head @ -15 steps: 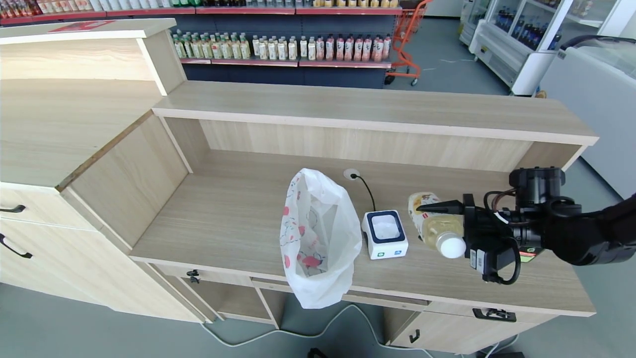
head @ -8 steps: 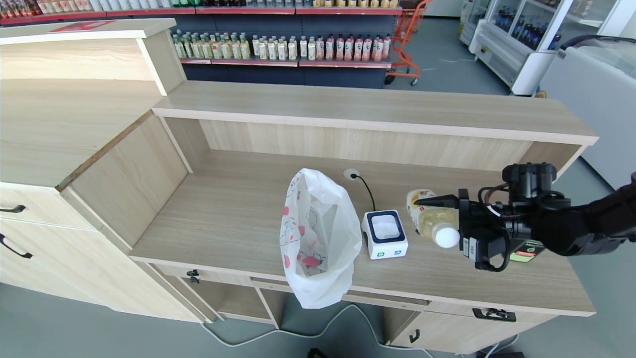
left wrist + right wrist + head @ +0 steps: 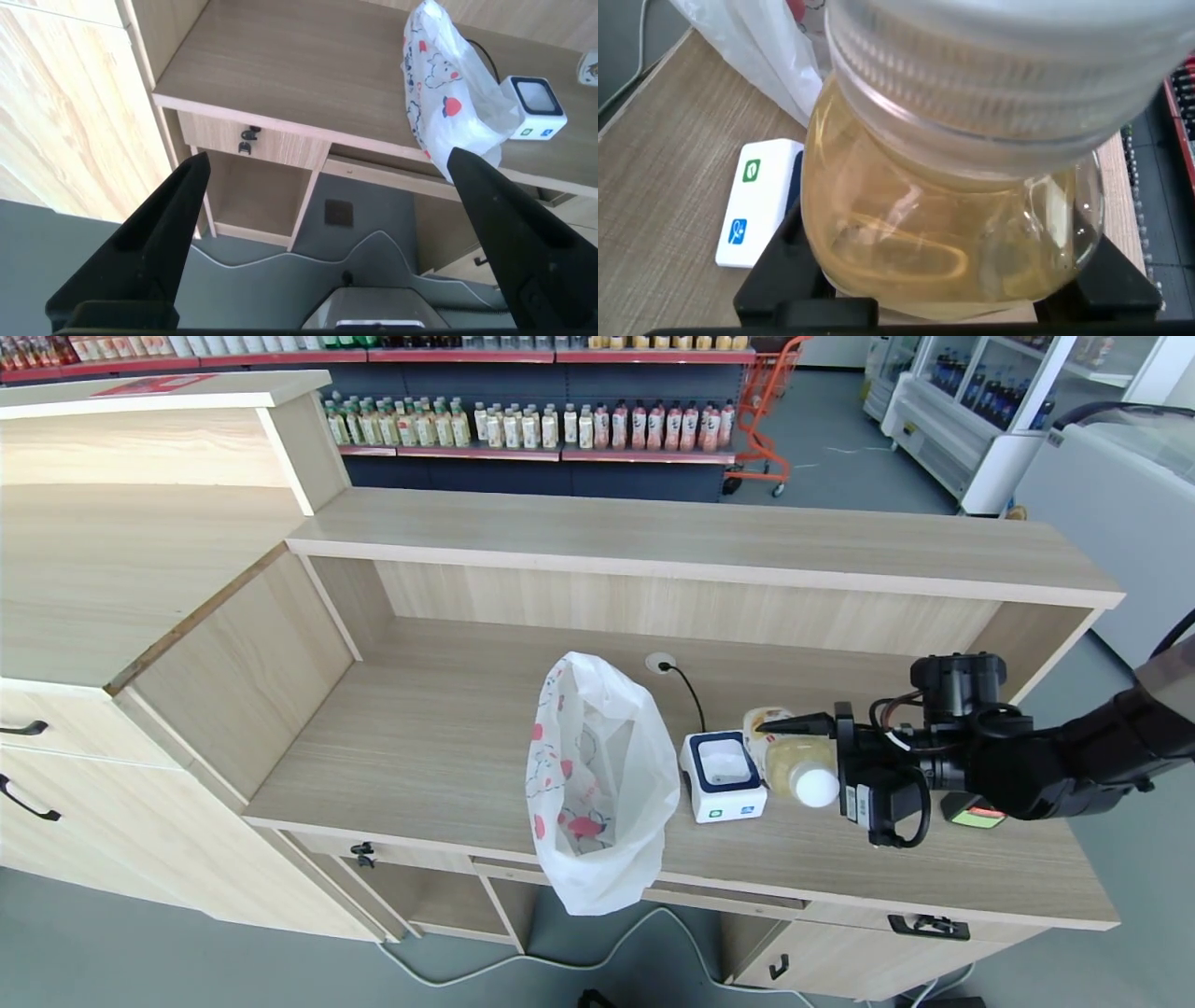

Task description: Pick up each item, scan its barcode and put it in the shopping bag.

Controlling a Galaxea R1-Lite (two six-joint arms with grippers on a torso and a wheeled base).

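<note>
Counter (image 3: 448, 756): light wood checkout desk with a raised shelf along its far side
Shopping bag (image 3: 597, 775): white plastic with red prints, standing open at the near edge, mid-counter
Right gripper (image 3: 801, 756): clamped on the bottle, above the counter, right of the scanner
Left gripper (image 3: 327, 157): fingers spread wide, holding nothing, off the counter's near side
Bottle (image 3: 780, 751): yellowish drink, held sideways, white cap towards the near side
Scanner (image 3: 722, 775): small white box just right of the bag
</note>
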